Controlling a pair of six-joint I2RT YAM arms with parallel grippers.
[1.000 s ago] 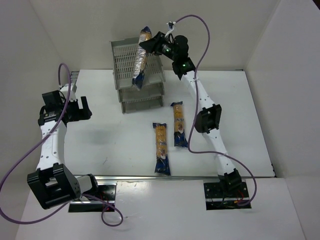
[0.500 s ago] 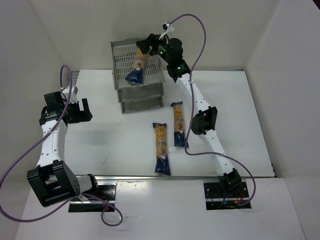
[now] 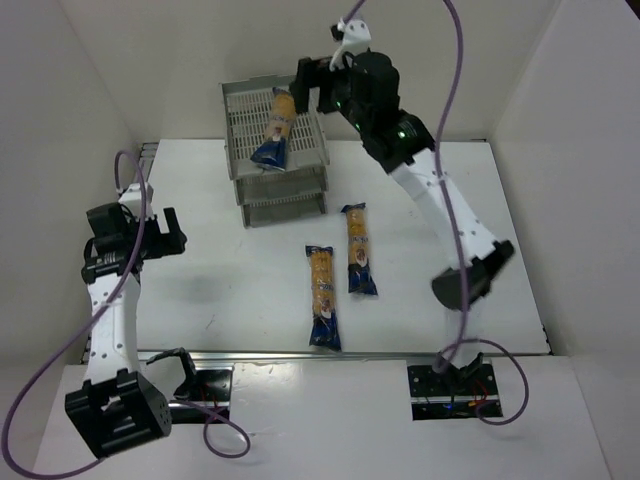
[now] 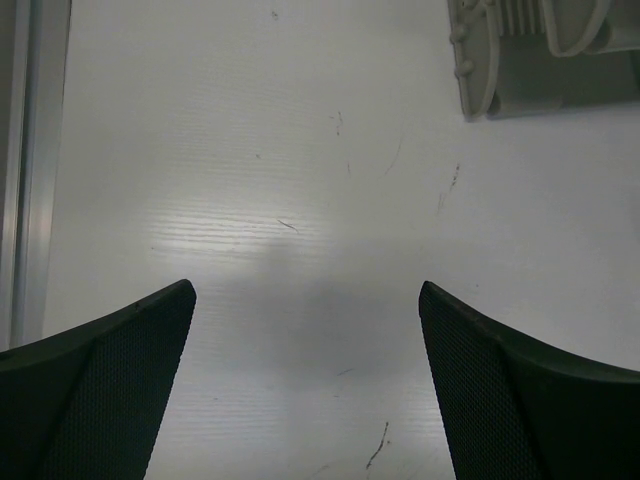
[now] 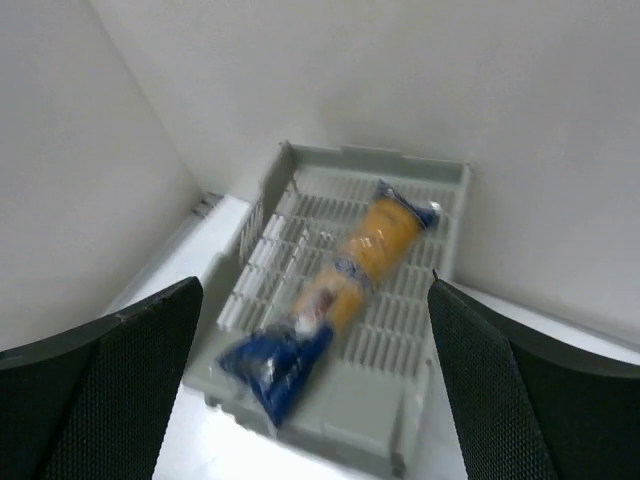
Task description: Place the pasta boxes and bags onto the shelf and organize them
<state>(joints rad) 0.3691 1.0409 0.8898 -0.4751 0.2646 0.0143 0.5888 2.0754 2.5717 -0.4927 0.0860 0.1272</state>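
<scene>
The grey three-tier shelf (image 3: pixel 245 125) stands at the back of the table. One pasta bag (image 3: pixel 276 128) lies in its top tray, its blue end at the front rim; it also shows in the right wrist view (image 5: pixel 335 290) in the tray (image 5: pixel 420 330). Two more pasta bags (image 3: pixel 322 295) (image 3: pixel 358 248) lie side by side on the table in front of the shelf. My right gripper (image 3: pixel 311 85) is open and empty, raised above and just right of the top tray. My left gripper (image 3: pixel 155 228) is open and empty over bare table at the left.
White walls close in the table at the back and on both sides. A corner of the shelf's base (image 4: pixel 530 55) shows at the top right of the left wrist view. A metal rail (image 3: pixel 300 355) runs along the near edge.
My right gripper let go of the pasta bag, which now lies in the top tray, and has lifted up and away to the right. My left arm shifted slightly.
</scene>
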